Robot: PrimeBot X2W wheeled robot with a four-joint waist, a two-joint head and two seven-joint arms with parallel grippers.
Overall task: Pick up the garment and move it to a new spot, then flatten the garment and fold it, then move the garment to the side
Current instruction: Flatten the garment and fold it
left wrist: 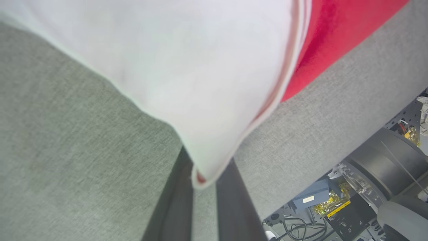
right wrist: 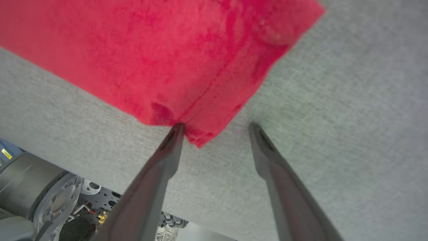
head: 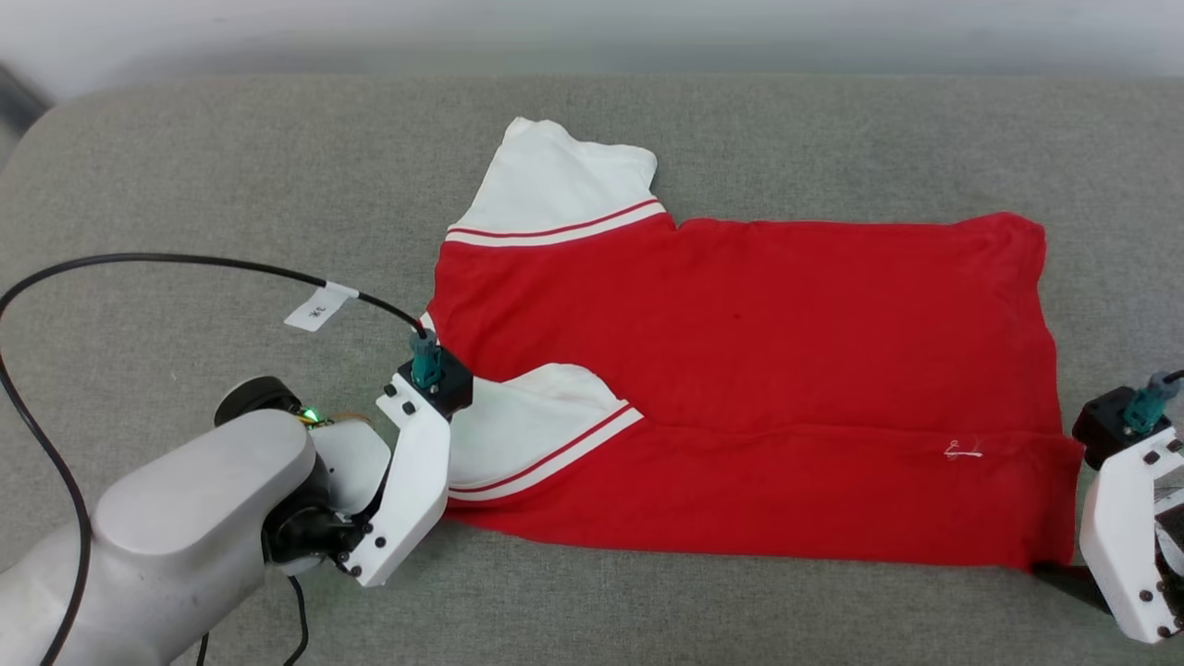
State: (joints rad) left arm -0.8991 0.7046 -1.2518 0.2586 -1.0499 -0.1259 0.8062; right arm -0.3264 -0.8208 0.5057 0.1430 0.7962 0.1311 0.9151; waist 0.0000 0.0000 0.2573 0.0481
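The garment [head: 758, 361], a red shirt with white sleeve panels, lies spread on the grey cloth table [head: 231, 185], its near strip folded over onto the body. One white sleeve [head: 555, 176] points to the far side; the other [head: 518, 425] lies at the near left. My left gripper [left wrist: 204, 174] is shut on that near sleeve's tip [left wrist: 200, 100], which drapes over the fingertips. My right gripper [right wrist: 216, 129] stands open at the near right corner [right wrist: 200, 139] of the garment, which pokes between the fingers; the left finger [right wrist: 175, 134] touches the hem. No lettering shows on the garment.
A black cable [head: 185, 261] with a white tag arcs over the table's left part to my left wrist [head: 412, 481]. Beyond the table's near edge, my base and wiring [left wrist: 367, 174] show below. Bare grey cloth runs left of and behind the garment.
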